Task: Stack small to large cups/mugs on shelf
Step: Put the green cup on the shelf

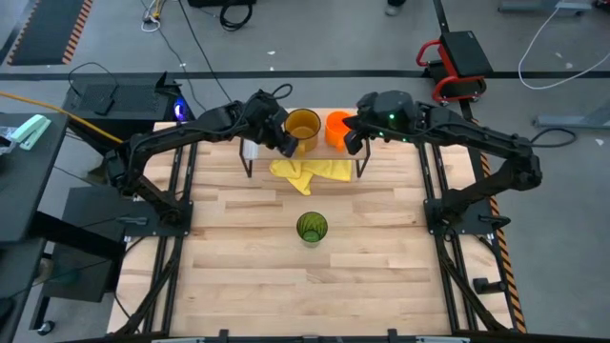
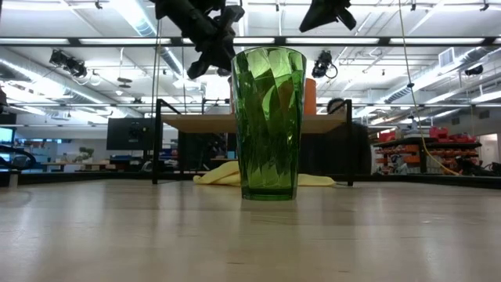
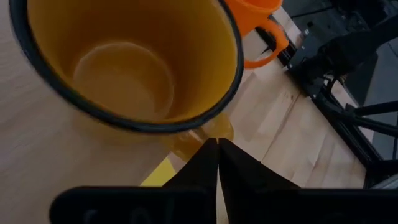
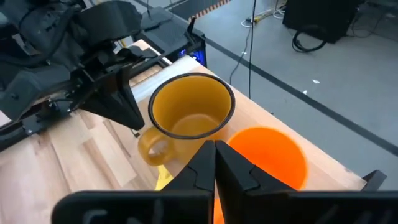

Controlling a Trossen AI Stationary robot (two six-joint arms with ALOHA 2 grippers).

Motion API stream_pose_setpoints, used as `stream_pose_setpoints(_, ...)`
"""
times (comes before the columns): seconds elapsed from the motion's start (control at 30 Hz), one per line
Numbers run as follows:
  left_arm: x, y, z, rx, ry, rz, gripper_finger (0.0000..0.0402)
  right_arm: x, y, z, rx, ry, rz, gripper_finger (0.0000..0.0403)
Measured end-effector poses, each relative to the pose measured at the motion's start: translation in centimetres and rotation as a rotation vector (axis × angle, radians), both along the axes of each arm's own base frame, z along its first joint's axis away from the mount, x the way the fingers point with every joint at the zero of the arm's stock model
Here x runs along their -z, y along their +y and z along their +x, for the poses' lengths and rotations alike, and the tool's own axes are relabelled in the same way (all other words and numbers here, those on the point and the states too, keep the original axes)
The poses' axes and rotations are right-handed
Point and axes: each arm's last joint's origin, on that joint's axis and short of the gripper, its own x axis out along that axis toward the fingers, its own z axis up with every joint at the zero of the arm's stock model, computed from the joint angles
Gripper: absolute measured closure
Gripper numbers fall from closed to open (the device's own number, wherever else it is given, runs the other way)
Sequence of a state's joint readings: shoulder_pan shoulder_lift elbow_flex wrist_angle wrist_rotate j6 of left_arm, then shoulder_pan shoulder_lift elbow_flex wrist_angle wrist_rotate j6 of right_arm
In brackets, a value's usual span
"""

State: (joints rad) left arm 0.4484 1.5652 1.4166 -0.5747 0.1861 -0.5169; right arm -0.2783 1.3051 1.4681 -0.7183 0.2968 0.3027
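On the shelf (image 1: 319, 151) at the table's far side, an amber mug (image 1: 303, 126) stands upright with an orange mug (image 1: 337, 129) to its right. The dark green tumbler (image 1: 312, 228) stands on its base on the tabletop, nearer the front. My left gripper (image 1: 286, 143) is shut, its tips at the amber mug's handle (image 4: 154, 148). My right gripper (image 4: 214, 146) is shut and hovers by the orange mug's right side, above the mug's rim (image 4: 249, 134), with nothing between its fingers. My left gripper has its shut fingertips (image 3: 211, 152) right at the amber mug's handle (image 3: 198, 138), slanting down from the table's left side. Whether they touch the handle I cannot tell. The mug stands upright on the shelf plank.
A crumpled yellow cloth (image 1: 310, 171) lies on the table under and in front of the shelf, between its black legs (image 1: 360, 170). A whitish strip (image 1: 250, 150) marks the shelf's left end. The tumbler has bare tabletop (image 1: 238, 267) around it.
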Motion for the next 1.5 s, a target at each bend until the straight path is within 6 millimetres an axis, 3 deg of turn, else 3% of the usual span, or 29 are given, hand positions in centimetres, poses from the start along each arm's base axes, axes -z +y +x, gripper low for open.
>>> stream_pose_setpoints(0.23, -0.2, -0.7, -1.1, 0.028, 0.068, -0.008, 0.0388, 0.6, 1.3, -0.2, -0.01, 0.048, 0.069, 0.0394)
stream_pose_setpoints(0.47, -2.0, -2.4, -4.6, 0.072, 0.156, -0.005, 0.0377, 0.8, 4.0, -1.0, -0.051, 0.088, 0.151, 0.0391)
stream_pose_setpoints(0.7, -4.1, -5.5, -7.2, 0.147, 0.161, 0.004, 0.0387, 0.0, 6.9, -2.5, -0.096, 0.036, 0.234, 0.0389)
stream_pose_setpoints(0.93, -4.8, -9.5, -7.2, 0.297, 0.136, 0.024, 0.0384, 1.3, 10.0, -4.0, -0.061, 0.158, 0.393, 0.0392)
stream_pose_setpoints(1.03, -4.8, -10.8, -6.9, 0.342, 0.137, 0.014, 0.0377, 2.6, 11.8, -4.7, -0.034, 0.246, 0.445, 0.0391)
stream_pose_setpoints(1.23, -4.9, -12.3, -6.5, 0.355, 0.116, -0.006, 0.0374, 6.4, 16.2, -6.2, -0.02, 0.241, 0.493, 0.0393)
stream_pose_setpoints(1.5, -5.3, -13.0, -5.8, 0.264, 0.055, -0.034, 0.0387, 15.4, 21.7, -8.8, -0.021, -0.029, 0.497, 0.0387)
